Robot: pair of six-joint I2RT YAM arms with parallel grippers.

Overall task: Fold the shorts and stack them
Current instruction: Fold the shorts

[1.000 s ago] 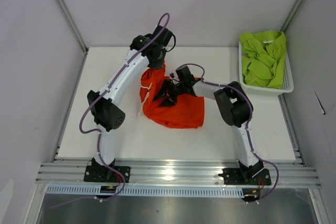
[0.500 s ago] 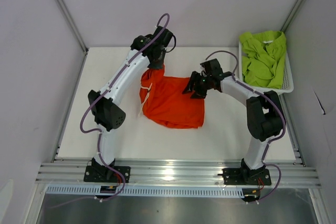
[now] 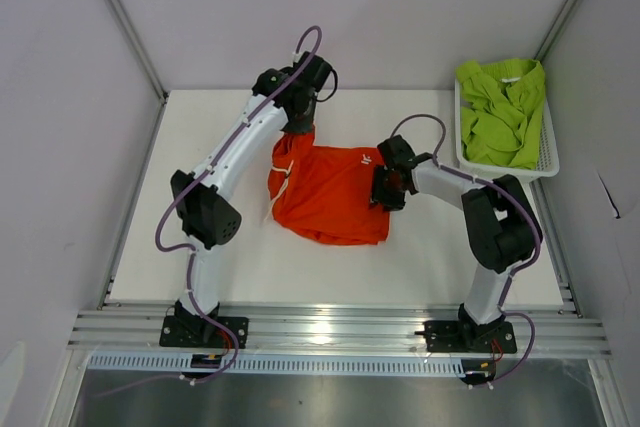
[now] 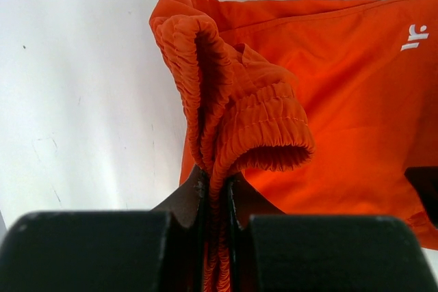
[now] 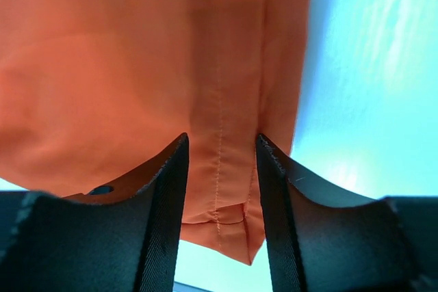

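While the left gripper (image 3: 298, 127) is clenched on the gathered elastic waistband (image 4: 267, 121) of the orange-red shorts (image 3: 335, 197), it holds that far left corner bunched and raised off the white table (image 3: 250, 267). The rest of the shorts lie spread flat near the middle of the table, with a white drawstring (image 3: 283, 172) trailing at their left edge and a small white logo (image 4: 415, 37) facing up. The right gripper (image 3: 380, 187) sits low at the shorts' right edge. In the right wrist view its fingers (image 5: 164, 196) stand apart on either side of a stitched hem, and they do not yet pinch the cloth. The lime green shorts (image 3: 500, 112) lie crumpled in a white mesh basket (image 3: 548, 152) at the far right corner, well apart from both arms.
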